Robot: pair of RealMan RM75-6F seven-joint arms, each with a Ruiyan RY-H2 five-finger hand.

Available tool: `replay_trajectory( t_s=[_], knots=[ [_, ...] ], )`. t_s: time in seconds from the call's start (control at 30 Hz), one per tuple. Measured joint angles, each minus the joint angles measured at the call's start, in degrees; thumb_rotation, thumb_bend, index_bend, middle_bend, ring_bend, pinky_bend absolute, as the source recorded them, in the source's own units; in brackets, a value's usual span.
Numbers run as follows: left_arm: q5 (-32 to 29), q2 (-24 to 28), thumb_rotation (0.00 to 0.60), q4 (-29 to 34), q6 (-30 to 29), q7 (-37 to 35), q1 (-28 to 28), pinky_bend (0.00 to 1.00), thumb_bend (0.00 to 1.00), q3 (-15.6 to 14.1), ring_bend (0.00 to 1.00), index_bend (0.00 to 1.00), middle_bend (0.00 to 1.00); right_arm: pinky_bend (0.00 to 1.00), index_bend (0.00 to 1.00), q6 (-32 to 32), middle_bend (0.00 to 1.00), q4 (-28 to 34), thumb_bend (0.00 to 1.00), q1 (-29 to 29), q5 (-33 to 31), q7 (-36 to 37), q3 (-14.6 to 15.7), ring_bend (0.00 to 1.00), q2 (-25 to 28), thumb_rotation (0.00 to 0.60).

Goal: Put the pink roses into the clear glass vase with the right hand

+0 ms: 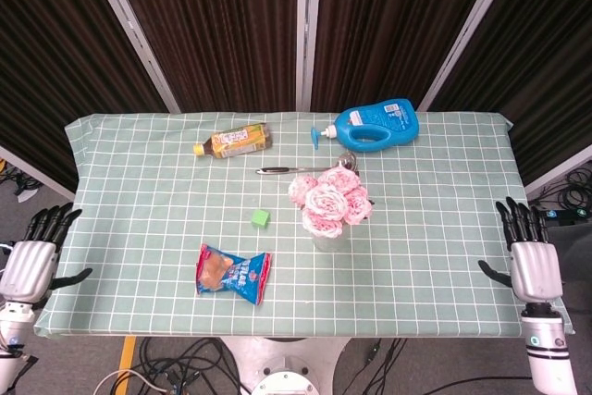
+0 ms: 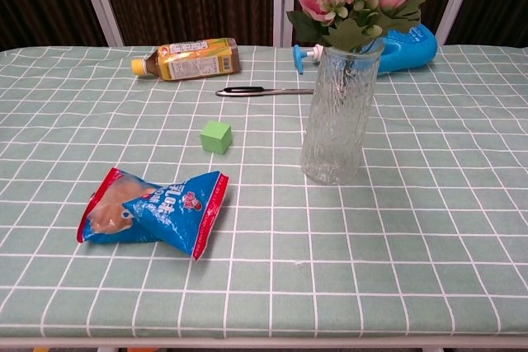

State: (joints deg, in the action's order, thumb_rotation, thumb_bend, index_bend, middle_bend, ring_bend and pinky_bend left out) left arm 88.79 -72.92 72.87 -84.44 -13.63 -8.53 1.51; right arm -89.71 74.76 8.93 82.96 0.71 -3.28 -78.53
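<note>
The pink roses (image 1: 328,203) are standing in the clear glass vase (image 2: 337,113) near the frame's middle. The right hand (image 1: 534,264) is hanging released, fingers spread, at the lower right, off the bench (image 1: 139,182); the left hand (image 1: 30,263) is doing likewise at lower left.

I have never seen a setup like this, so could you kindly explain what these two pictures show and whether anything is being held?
It is a two-armed robot with finger-bearing hands. One camera looks down from its head, the other forward from its chest. The left hand and right hand hang at the table's edges, fingers apart, holding nothing. On the checked table stands a clear glass vase with the pink roses in it. Around it lie a snack bag, a green cube, a tea bottle, a spoon and a blue detergent bottle.
</note>
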Motion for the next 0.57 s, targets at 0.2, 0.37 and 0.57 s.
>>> replay_trajectory(
  t_s=[0.2,0.37,0.57],
  knots=[
    [-0.06,-0.48,0.6,-0.38,-0.73,-0.11,0.34,0.05,0.0,0.11,0.0,0.09,0.02,0.0,0.0,-2.36,0.0,-3.03,0.0,-2.65,0.99,-1.78,1.15,0.0,-2.37,0.6],
    [-0.14,-0.74,0.6,-0.8,-0.41,-0.1,0.32,0.05,0.0,-0.01,0.0,0.09,0.02,0.0,0.0,-2.43,0.0,-2.39,0.0,-3.39,1.72,-2.01,1.19,0.0,-2.43,0.6],
    [-0.39,-0.74,0.6,-1.01,-0.6,-0.1,0.44,0.05,0.0,0.11,0.0,0.09,0.02,0.0,0.0,-2.09,0.0,-1.59,0.0,-3.81,2.02,-2.43,0.84,0.0,-2.43,0.6]
  ],
)
